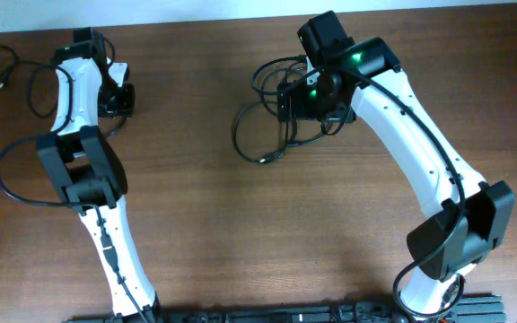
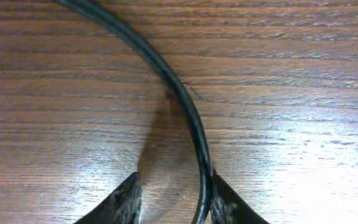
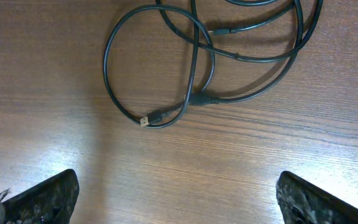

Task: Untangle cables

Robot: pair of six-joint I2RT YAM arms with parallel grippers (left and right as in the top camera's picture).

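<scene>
One single cable [image 2: 178, 87] runs across the bare counter [image 2: 55, 74] on my left side, well apart from the knot, so I judge that part of the job roughly done. My left gripper [image 2: 169, 202] straddles this cable with its jaws partly apart: the strand lies against the right finger, and a clear gap shows between it and the left one, so nothing is clamped. Over on the right, most of the work is left. The tangle [image 3: 199, 93] lies on the counter ahead of my right gripper [image 3: 179, 199], whose jaws stand wide and hold nothing. Several loops cross one another there, and a free end with a USB plug [image 3: 145, 121] pokes out at the near edge of the heap, beside a big open loop. From the overhead view I cannot tell how many separate cables are knotted in it. By my reckoning the task is early to middling, since the tangle has yet to be opened and spread.
</scene>
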